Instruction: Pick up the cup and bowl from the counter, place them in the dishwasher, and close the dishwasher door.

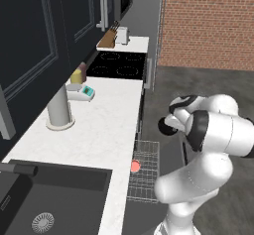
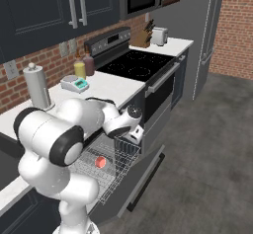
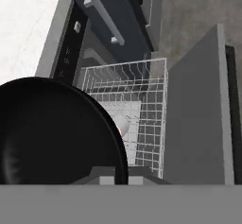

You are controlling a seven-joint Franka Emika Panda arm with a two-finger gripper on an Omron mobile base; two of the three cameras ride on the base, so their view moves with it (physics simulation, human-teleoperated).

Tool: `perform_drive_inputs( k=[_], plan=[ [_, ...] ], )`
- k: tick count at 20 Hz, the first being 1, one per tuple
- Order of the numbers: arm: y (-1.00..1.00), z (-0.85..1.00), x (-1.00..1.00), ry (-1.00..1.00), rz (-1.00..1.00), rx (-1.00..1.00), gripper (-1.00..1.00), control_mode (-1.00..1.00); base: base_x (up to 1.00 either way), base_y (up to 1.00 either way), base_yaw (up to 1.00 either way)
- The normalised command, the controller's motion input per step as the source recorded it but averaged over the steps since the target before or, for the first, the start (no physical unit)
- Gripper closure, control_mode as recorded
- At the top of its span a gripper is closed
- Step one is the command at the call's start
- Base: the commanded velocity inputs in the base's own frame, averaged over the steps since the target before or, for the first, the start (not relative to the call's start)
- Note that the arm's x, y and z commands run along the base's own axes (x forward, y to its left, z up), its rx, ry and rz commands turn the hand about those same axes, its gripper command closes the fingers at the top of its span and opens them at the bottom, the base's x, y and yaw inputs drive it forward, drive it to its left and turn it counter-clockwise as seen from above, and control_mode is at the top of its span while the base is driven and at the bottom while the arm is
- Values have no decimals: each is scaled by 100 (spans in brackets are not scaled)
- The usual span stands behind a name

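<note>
Currently the jaws grip the glossy black bowl (image 3: 56,133) above the silver wire rack (image 3: 146,119); next, lower and release beside the pale cup (image 2: 100,162).

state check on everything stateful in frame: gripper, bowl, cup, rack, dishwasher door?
gripper: shut on the bowl, above the rack
bowl: held, off the counter, not yet in the rack
cup: in the rack, red inside showing
rack: pulled out over the door
dishwasher door: open, folded down
</note>
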Motion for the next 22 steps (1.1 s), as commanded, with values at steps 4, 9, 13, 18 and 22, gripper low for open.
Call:
perform_drive_inputs(
  k=[4,9,13,18,22],
  plan=[
    [-49,-41,3,-6,29,3,100,-100,0,0,0],
    [-12,-45,48,4,18,0,100,-100,0,0,0],
    [-2,-38,67,14,8,0,100,-100,0,0,0],
    [0,-38,68,9,9,0,100,-100,0,0,0],
    [0,-47,63,0,10,0,100,-100,0,0,0]
  ],
)
